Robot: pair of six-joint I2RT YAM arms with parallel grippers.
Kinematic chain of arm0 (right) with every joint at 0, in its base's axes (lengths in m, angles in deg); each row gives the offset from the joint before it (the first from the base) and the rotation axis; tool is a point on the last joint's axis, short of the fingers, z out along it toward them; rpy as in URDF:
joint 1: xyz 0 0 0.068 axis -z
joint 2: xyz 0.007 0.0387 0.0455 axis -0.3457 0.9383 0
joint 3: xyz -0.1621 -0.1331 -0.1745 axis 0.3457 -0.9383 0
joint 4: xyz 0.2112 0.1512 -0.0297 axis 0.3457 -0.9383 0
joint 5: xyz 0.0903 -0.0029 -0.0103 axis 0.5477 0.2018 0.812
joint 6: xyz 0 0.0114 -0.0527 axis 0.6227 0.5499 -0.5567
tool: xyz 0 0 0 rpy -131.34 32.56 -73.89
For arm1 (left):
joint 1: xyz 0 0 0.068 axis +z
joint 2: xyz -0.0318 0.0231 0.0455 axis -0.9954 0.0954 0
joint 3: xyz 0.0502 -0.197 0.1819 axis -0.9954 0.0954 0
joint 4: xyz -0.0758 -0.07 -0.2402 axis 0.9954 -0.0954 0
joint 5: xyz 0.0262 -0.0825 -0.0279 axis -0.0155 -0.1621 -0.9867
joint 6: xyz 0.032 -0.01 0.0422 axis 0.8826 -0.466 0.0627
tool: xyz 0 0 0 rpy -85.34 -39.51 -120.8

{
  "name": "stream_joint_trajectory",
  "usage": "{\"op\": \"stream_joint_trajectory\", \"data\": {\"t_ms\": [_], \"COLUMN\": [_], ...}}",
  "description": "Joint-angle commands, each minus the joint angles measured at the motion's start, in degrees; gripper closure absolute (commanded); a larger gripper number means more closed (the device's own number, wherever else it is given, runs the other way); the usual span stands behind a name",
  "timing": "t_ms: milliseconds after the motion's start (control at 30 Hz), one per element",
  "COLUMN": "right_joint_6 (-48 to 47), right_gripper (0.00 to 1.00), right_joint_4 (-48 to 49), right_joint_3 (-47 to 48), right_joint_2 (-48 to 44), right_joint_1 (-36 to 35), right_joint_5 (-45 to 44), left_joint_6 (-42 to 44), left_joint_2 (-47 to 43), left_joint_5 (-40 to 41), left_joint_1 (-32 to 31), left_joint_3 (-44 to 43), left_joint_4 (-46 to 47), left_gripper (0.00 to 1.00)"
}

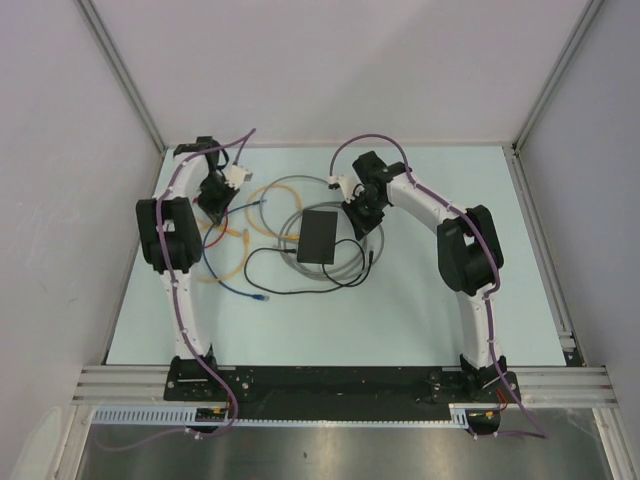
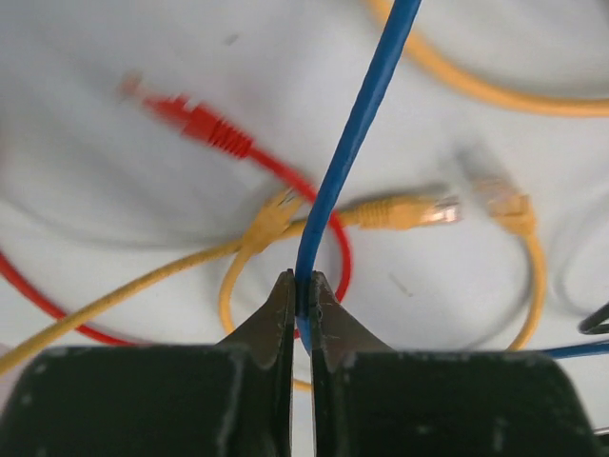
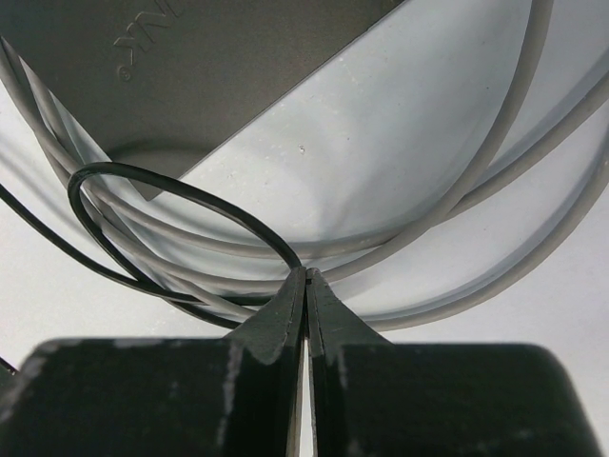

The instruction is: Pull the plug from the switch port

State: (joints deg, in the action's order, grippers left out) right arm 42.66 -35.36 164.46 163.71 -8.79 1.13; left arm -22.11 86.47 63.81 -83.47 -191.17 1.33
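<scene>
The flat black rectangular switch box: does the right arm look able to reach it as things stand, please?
Probably yes: the right claw sits shut just beside the flat black switch box, with only loose grey cables and a thin black wire lying between.

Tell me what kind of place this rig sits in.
Most likely a lab test cell: plain white panel walls, aluminium frame posts, and a pale table strewn with loose network cables around a black switch.

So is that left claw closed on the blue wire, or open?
Shut on it. In the wrist view the left gripper has its fingers pressed together, with the blue cable pinched between their tips.
</scene>
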Motion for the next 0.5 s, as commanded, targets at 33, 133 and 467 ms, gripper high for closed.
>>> {"op": "stream_joint_trajectory", "data": {"t_ms": [33,133,467], "right_joint_6": [-0.18,-0.09,0.87], "right_gripper": [0.95,0.95,0.95], "right_joint_4": [0.89,0.89,1.06], "right_joint_3": [0.79,1.32,2.55], "right_joint_2": [0.96,1.32,1.49], "right_joint_1": [-0.16,-0.16,0.89], "right_joint_5": [-0.70,-0.62,-0.88], "left_joint_6": [-2.50,-1.97,-1.80], "left_joint_2": [-4.68,-4.60,-6.71], "left_joint_5": [3.38,7.85,-16.12], "left_joint_1": [3.33,3.51,-7.80], "left_joint_3": [0.88,-0.34,-11.51], "left_joint_4": [0.51,0.52,-3.62], "left_gripper": [1.00,0.87,0.70]}}
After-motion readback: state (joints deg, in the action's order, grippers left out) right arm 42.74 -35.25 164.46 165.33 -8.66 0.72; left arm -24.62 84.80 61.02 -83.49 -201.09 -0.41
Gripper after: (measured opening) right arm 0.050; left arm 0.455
